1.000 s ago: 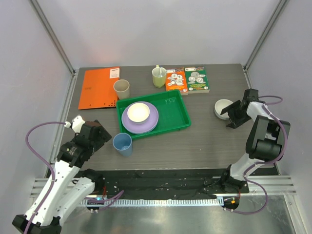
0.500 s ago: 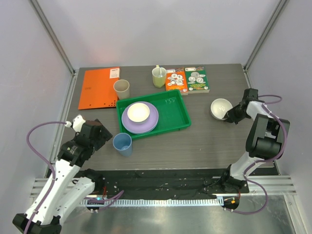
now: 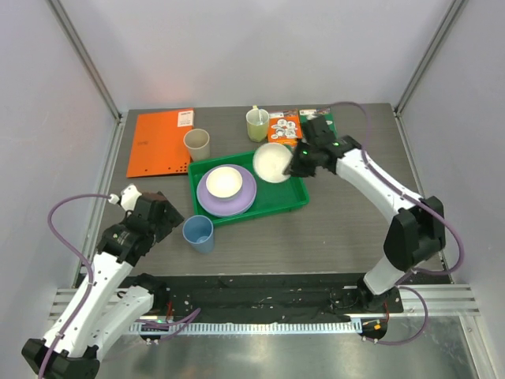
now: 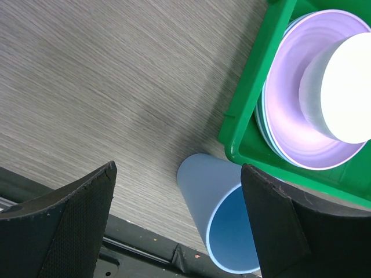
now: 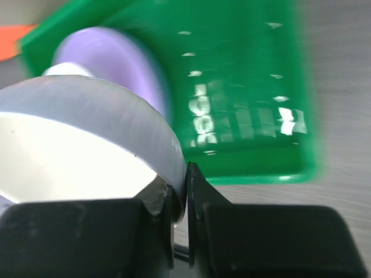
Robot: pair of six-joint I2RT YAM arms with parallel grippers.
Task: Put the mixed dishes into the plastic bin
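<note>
At the table's (image 3: 339,229) 8 o'clock corner my L gripper (image 3: 158,215) hangs wide open, holding nothing. The blue cup (image 3: 198,234) stands just beside it, outside the green bin (image 3: 288,193). The beige cup (image 3: 196,144), at the bin's 10 o'clock, is out too. Inside the bin: lilac plate (image 3: 241,197) w/ cream bowl (image 3: 225,181) on top. My R gripper (image 3: 298,162) pinches a pale bowl (image 3: 271,163) by its rim, above the bin's 1 o'clock end. Approx. half done, I reckon: 3 cups + this bowl left. L wrist view alone shows a light blue plate rim (image 4: 272,149) under the lilac. R wrist view alone shows the pinch clearly.

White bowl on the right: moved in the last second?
Yes. The white bowl, held by the right claw, moved left: from right of the green bin to above it.
</note>
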